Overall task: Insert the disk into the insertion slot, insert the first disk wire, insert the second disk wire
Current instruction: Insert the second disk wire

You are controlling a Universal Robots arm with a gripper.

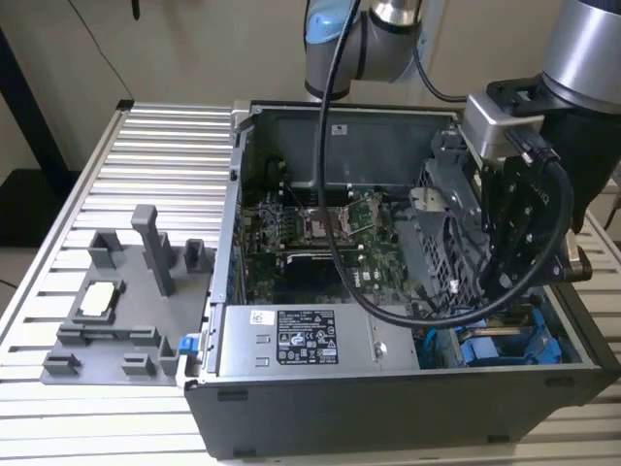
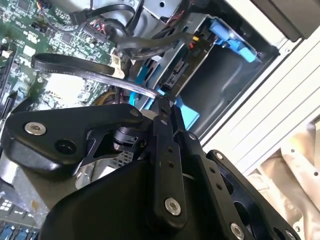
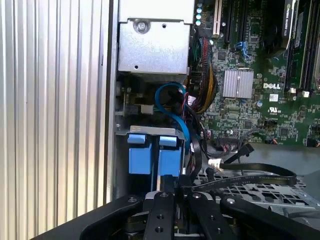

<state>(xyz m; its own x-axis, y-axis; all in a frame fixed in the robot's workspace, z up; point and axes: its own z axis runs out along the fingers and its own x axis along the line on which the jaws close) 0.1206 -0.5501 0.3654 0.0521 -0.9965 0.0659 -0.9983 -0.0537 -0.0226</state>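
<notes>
One arm reaches down into the open computer case (image 1: 388,388) that sits on the ribbed metal table (image 1: 146,165), with its gripper (image 1: 514,262) low over the drive bay corner at the exterior view's right. In the first wrist view the gripper (image 3: 172,192) sits just above two blue tabs side by side, the end tabs of the disk (image 3: 150,155) carrier, which stands in its slot beside the case wall; in the second wrist view the gripper (image 2: 162,107) points at the same blue carrier (image 2: 185,112), and a second blue frame piece (image 2: 232,40) shows further along the bay. The fingers look close together with a thin dark cable at their tips, but whether they clamp it cannot be told. One flat black cable (image 3: 250,172) loops across the perforated cage, and one blue wire (image 3: 172,110) curves down from under the metal box toward the disk. One motherboard (image 1: 320,233) lies in the case, and one grey labelled power supply (image 1: 301,340) sits along the near wall. To the exterior view's left, one grey fixture (image 1: 126,301) with several posts rests on the table, holding one small square chip (image 1: 100,299).
</notes>
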